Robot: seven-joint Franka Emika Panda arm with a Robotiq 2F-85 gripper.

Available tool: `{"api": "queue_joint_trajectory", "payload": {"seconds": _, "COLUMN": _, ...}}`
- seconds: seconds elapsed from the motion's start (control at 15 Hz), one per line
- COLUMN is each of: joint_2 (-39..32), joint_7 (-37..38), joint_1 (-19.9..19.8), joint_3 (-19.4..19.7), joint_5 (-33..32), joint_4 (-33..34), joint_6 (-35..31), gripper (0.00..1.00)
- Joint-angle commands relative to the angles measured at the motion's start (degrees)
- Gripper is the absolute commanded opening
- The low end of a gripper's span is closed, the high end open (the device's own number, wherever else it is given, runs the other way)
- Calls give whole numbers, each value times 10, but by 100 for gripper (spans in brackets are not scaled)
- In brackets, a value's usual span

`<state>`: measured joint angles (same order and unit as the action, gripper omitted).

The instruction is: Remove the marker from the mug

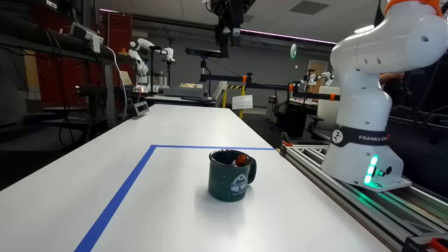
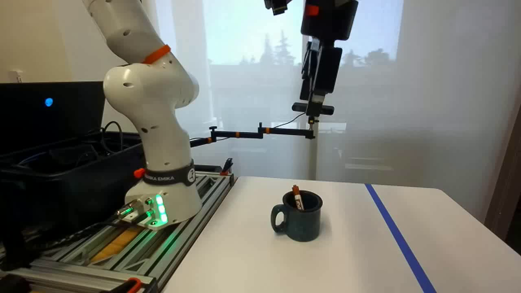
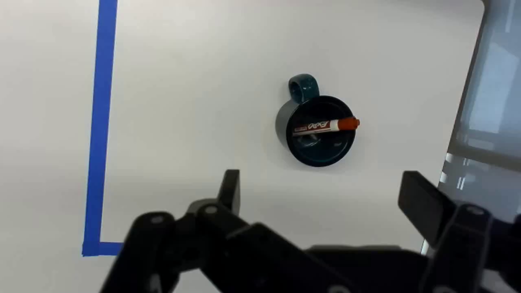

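The dark teal mug (image 1: 224, 183) stands upright on the white table in both exterior views (image 2: 303, 227), with its handle toward the robot base. The red-orange marker (image 1: 240, 160) leans inside it, its orange end at the rim; this also shows in an exterior view (image 2: 298, 198). In the wrist view the marker (image 3: 321, 126) lies across the opening of the mug (image 3: 319, 156), its orange end over the rim at the right. My gripper (image 3: 320, 189) is open and empty. It hangs high above the table, well clear of the mug, in both exterior views (image 1: 229, 47) (image 2: 314, 91).
Blue tape (image 1: 122, 189) marks lines on the white table (image 1: 182, 122). The robot base stands on a metal rail frame (image 2: 179, 240) along one table edge. A jointed bar with a camera (image 2: 264, 131) reaches out at the table's end. A black case (image 2: 61, 195) sits behind the base.
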<state>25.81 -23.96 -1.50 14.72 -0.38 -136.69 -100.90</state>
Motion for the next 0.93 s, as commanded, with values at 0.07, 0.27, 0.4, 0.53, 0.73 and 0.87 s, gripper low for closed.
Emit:
{"api": "queue_joint_trajectory", "payload": {"seconds": 0.07, "joint_2": -2, "joint_7": -4, "joint_1": -11, "joint_3": -10, "joint_5": 4, "joint_4": 1, "joint_6": 1, "gripper": 100}}
{"api": "queue_joint_trajectory", "payload": {"seconds": 0.27, "joint_2": -2, "joint_7": -4, "joint_1": -11, "joint_3": -10, "joint_5": 4, "joint_4": 1, "joint_6": 1, "gripper": 100}}
{"api": "queue_joint_trajectory", "payload": {"seconds": 0.4, "joint_2": -2, "joint_7": -4, "joint_1": -11, "joint_3": -10, "joint_5": 4, "joint_4": 1, "joint_6": 1, "gripper": 100}}
{"api": "queue_joint_trajectory", "payload": {"seconds": 0.53, "joint_2": -2, "joint_7": -4, "joint_1": -11, "joint_3": -10, "joint_5": 4, "joint_4": 1, "joint_6": 1, "gripper": 100}}
{"api": "queue_joint_trajectory", "payload": {"seconds": 0.73, "joint_2": -10, "joint_7": 33, "joint_1": -21, "joint_3": -1, "joint_5": 41, "joint_4": -29, "joint_6": -56, "gripper": 100}}
{"api": "queue_joint_trajectory", "payload": {"seconds": 0.87, "joint_2": -18, "joint_7": 66, "joint_1": -31, "joint_3": 0, "joint_5": 77, "joint_4": -52, "joint_6": -77, "gripper": 100}}
